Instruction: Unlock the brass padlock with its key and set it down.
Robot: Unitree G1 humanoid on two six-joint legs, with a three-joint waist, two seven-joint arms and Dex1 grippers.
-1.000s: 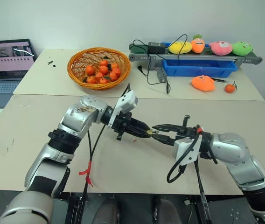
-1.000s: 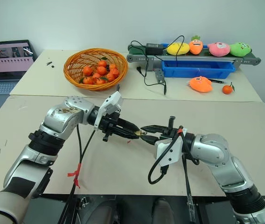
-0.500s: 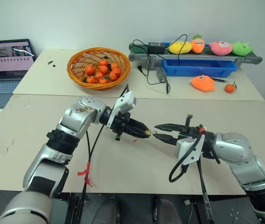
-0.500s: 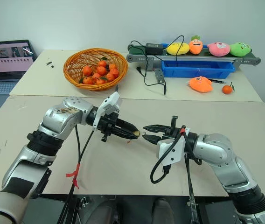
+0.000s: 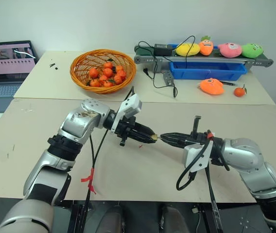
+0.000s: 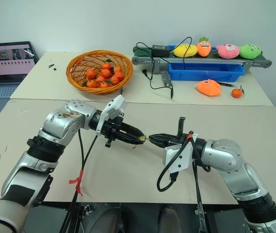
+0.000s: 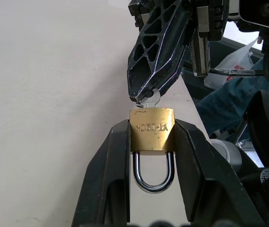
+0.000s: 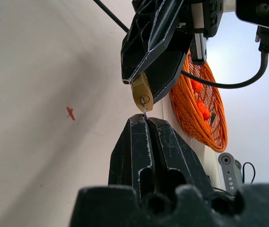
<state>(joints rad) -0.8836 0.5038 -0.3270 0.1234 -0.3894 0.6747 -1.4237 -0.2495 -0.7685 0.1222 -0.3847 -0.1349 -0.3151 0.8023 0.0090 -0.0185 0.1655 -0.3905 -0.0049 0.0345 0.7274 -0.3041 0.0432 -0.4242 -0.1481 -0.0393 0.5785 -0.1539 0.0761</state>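
The right gripper [image 8: 145, 118] has just closed from open onto the key [image 7: 149, 99] seated in the padlock [image 7: 152, 131], which the left gripper [image 7: 152, 137] clamps above the table's [image 5: 41, 131] middle, so turning can likely begin.

The room is bright and evenly lit — soft overhead light, no hard-edged shadows. Under the arms the table [image 5: 41, 141] carries only faint, blurred shade. The laptop [image 5: 7, 60] screen glows on its own at the far left. From the head views everything reads sharp, with a slight bend of straight lines toward the corners. On the left wrist view the padlock [image 7: 151, 130] is crisp and its shackle throws a clean white glint, while the background beyond goes soft. On the right wrist view the near tool [image 8: 145, 124] is dark and slightly blurred — the basket [image 8: 203, 111] behind is hazy against a pale, washed-out wall.
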